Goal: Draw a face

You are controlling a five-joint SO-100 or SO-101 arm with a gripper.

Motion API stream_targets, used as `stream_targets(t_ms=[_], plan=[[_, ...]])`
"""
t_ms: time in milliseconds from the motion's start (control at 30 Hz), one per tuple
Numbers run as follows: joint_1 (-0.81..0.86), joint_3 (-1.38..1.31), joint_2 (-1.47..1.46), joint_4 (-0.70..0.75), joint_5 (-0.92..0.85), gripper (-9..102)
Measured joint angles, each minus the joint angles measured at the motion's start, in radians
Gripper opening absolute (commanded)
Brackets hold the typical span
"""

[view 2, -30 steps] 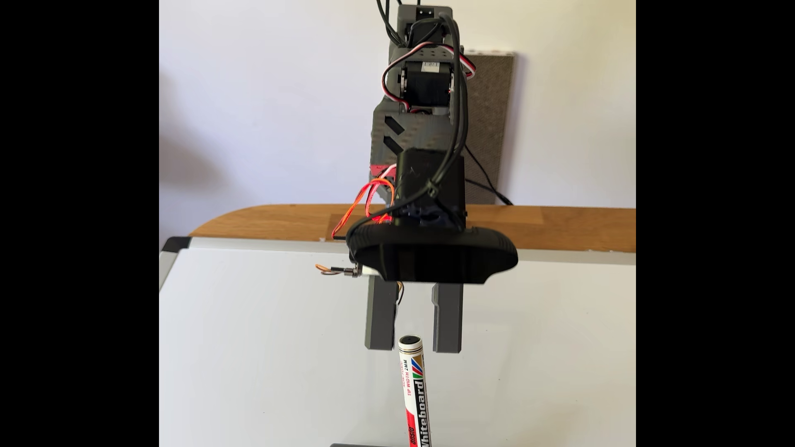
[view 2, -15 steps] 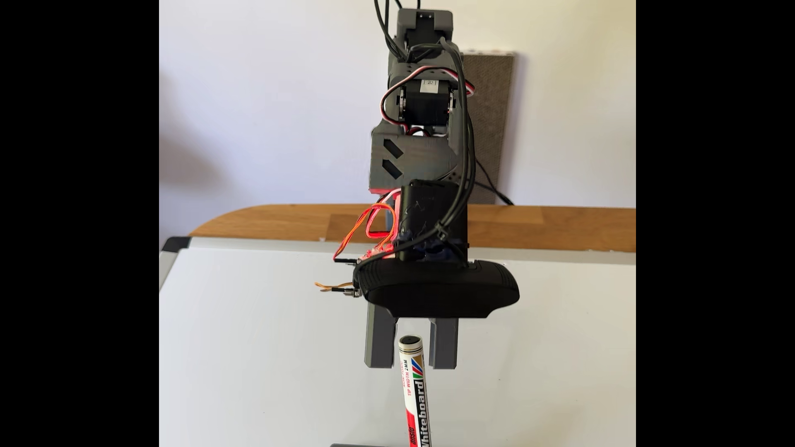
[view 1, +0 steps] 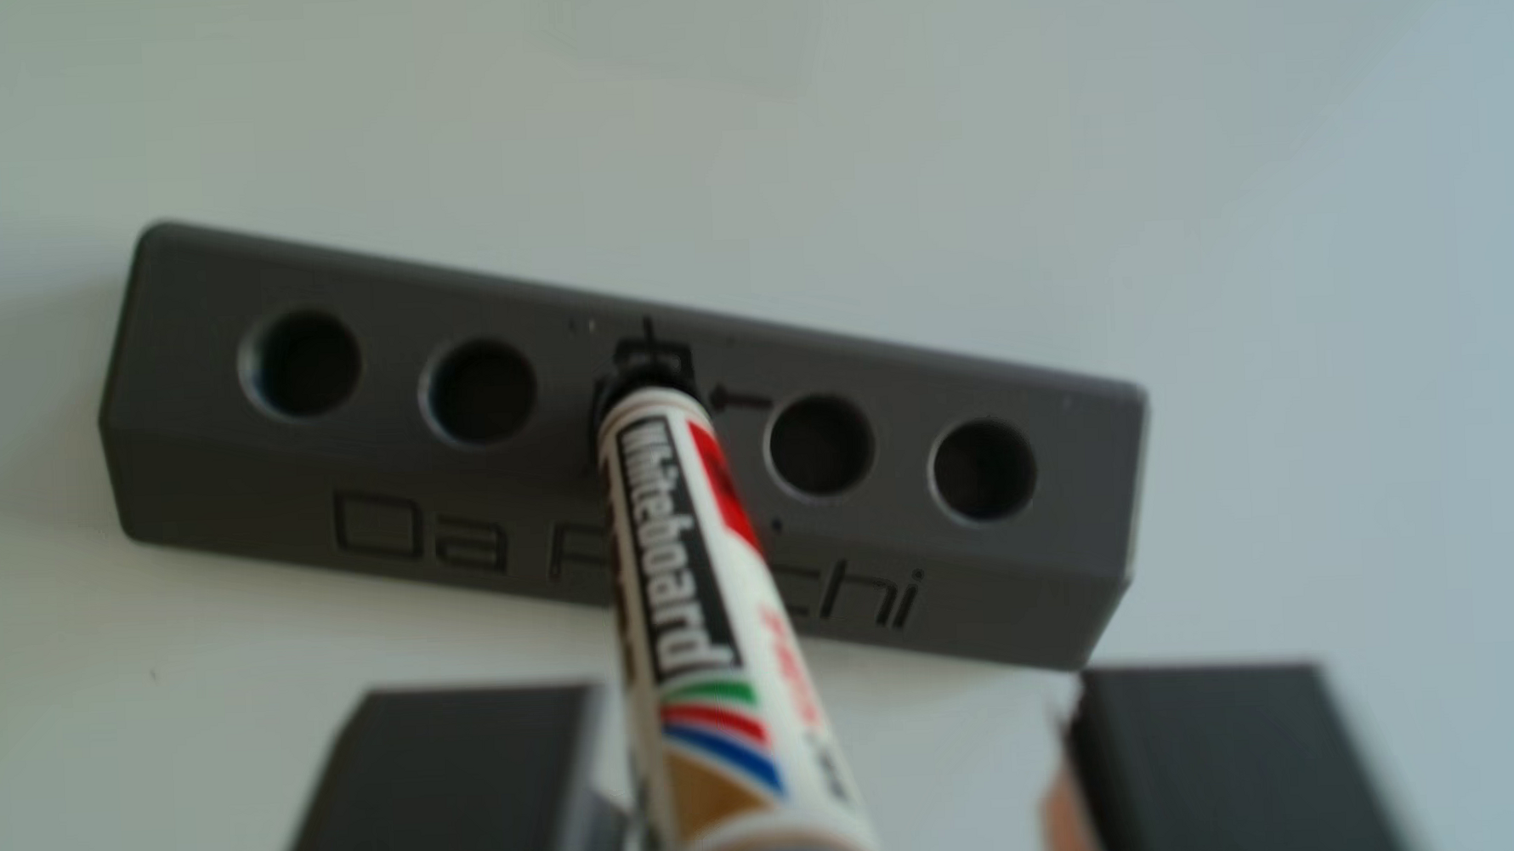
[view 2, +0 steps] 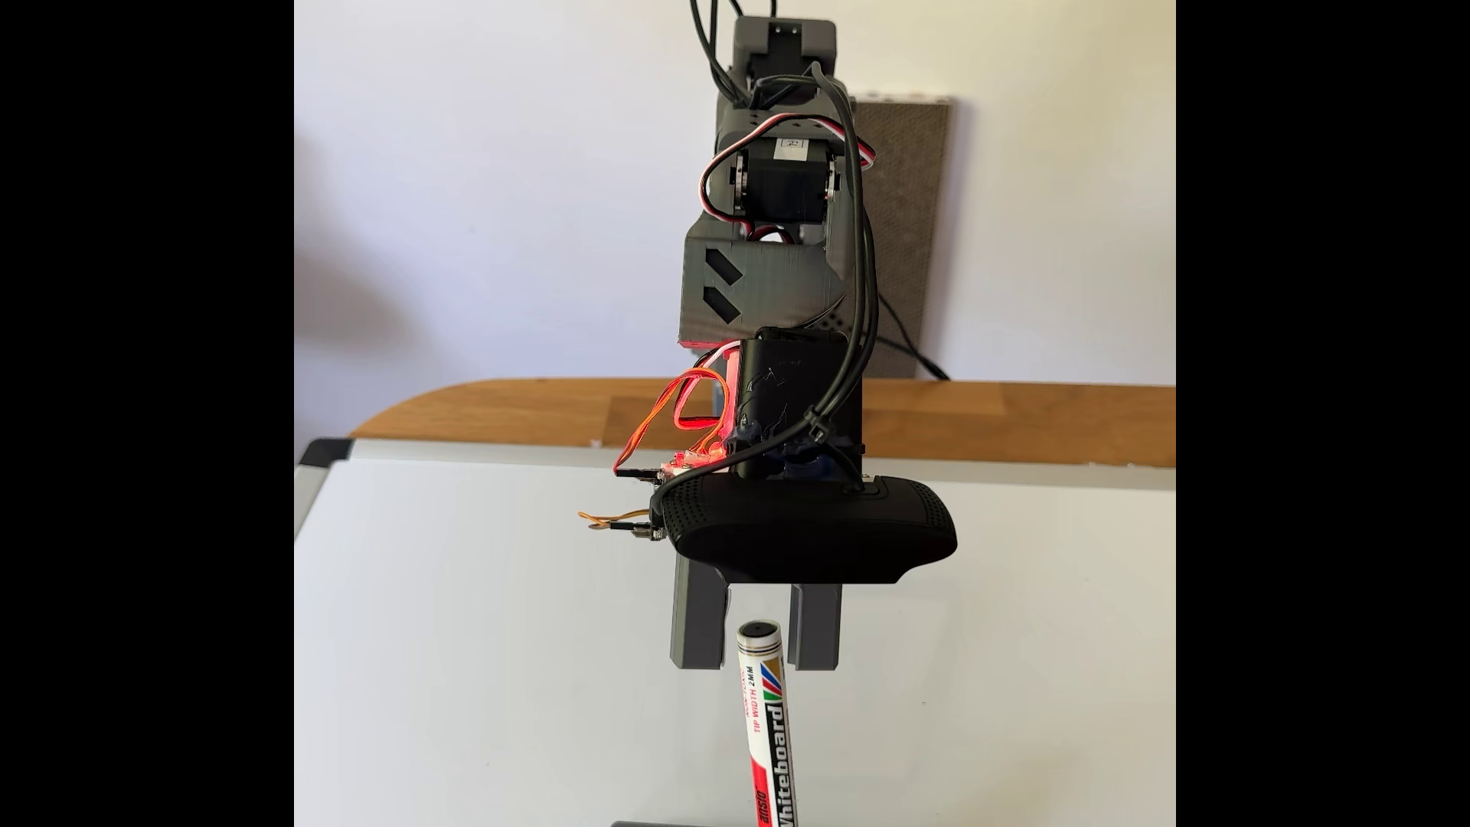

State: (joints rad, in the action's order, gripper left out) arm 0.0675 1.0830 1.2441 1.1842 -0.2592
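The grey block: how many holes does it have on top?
5, in one row along the grey block: two empty ones left of the marker, the middle one holding the marker, two empty ones to its right.

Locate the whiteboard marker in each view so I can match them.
Other view: the whiteboard marker runs from bottom centre up into the grey block's middle hole.
Fixed view: the marker stands at bottom centre.
Shared landmark: the open hand, its grey fingers flanking the marker's top.
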Motion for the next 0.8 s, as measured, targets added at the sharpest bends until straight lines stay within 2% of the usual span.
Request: stream_targets(t_ms=[367,800], plan=[[0.0,-0.011,-0.043,0.002,-0.037,102],[0.0,-0.187,-0.138,0.112,-0.037,102]])
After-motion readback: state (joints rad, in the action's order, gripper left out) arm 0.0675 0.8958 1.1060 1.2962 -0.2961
